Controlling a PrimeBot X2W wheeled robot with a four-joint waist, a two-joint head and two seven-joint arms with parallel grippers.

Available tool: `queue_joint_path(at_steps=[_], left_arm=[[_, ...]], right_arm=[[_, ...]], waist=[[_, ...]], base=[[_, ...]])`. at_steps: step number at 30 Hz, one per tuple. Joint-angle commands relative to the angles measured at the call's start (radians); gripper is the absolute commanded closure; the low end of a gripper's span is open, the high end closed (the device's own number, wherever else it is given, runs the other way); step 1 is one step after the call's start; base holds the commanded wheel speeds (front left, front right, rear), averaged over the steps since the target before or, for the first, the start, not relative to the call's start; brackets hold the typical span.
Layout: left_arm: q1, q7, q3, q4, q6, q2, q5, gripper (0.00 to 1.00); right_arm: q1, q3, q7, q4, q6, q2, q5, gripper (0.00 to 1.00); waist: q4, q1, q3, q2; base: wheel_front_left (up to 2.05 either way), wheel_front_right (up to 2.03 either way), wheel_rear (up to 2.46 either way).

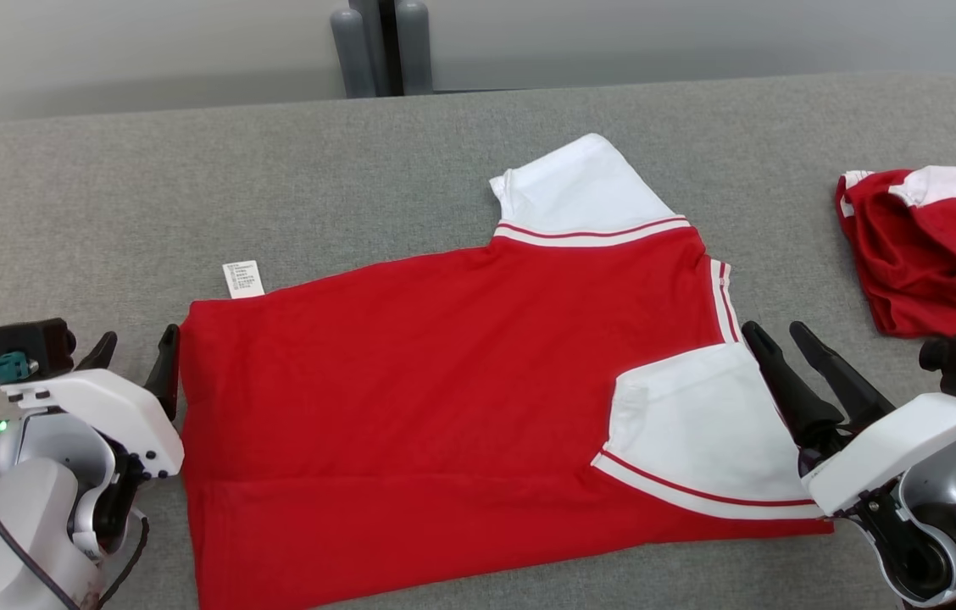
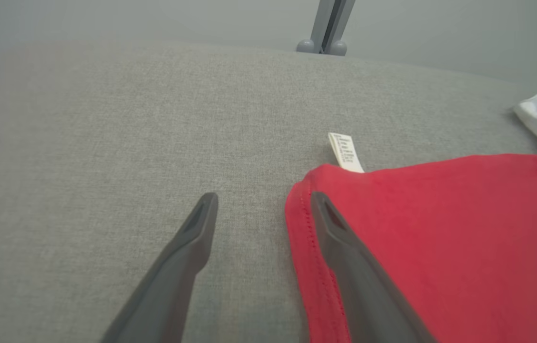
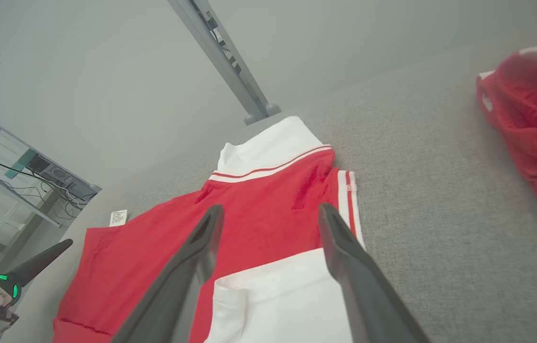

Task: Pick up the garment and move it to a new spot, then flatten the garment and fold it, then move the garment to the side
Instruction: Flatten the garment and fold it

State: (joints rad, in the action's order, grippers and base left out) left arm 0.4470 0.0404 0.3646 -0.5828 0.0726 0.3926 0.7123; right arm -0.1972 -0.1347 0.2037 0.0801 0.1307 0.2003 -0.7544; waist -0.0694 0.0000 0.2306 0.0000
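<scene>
The garment [image 1: 444, 373] is a red shirt with white, red-striped sleeves, lying spread on the grey table [image 1: 105, 203]. One white sleeve is folded in over its right part; the other points to the far side. A white care label [image 1: 243, 279] sticks out at its far left corner. My left gripper [image 1: 136, 349] stands open at the shirt's left hem, and in the left wrist view [image 2: 263, 205] its right finger lies over the red edge [image 2: 440, 238]. My right gripper [image 1: 779, 335] stands open at the shirt's right edge, above the folded sleeve [image 3: 278, 305].
A second red and white garment [image 1: 936, 246] lies crumpled at the table's right edge, also seen in the right wrist view [image 3: 535, 119]. A grey post [image 1: 380, 47] stands behind the table's far edge. Bare grey cloth surface lies to the left and far side.
</scene>
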Motion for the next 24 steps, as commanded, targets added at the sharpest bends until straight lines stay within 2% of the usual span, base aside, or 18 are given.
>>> queue_joint_path(at_steps=[1,8,16,20,24], left_arm=[[0.023,-0.007,0.003,-0.012,-0.006,-0.001,-0.009,0.00],[0.089,-0.023,0.033,-0.101,-0.049,-0.020,-0.022,0.00],[0.149,-0.027,0.063,-0.178,-0.078,-0.031,-0.042,0.00],[0.178,-0.037,0.076,-0.197,-0.110,-0.046,-0.040,0.00],[0.189,-0.041,0.086,-0.198,-0.119,-0.048,-0.045,0.07]], right_arm=[[-0.009,0.001,0.000,-0.002,0.000,0.010,-0.006,0.00],[-0.018,-0.009,-0.013,-0.010,0.000,0.023,-0.020,0.00],[-0.035,-0.024,-0.022,-0.013,0.000,0.026,-0.029,0.00],[-0.040,-0.026,-0.030,-0.010,0.000,0.030,-0.030,0.00],[-0.036,-0.022,-0.039,-0.005,0.000,0.032,-0.034,0.00]], waist=[[-0.006,0.0000,0.010,0.0000],[-0.011,0.0000,0.034,0.0000],[-0.024,0.0000,0.059,0.0000],[-0.027,0.0000,0.070,0.0000],[-0.025,0.0000,0.071,0.0000]], base=[[0.00,0.00,0.00],[0.00,0.00,0.00],[0.00,0.00,0.00],[0.00,0.00,0.00],[0.00,0.00,0.00]])
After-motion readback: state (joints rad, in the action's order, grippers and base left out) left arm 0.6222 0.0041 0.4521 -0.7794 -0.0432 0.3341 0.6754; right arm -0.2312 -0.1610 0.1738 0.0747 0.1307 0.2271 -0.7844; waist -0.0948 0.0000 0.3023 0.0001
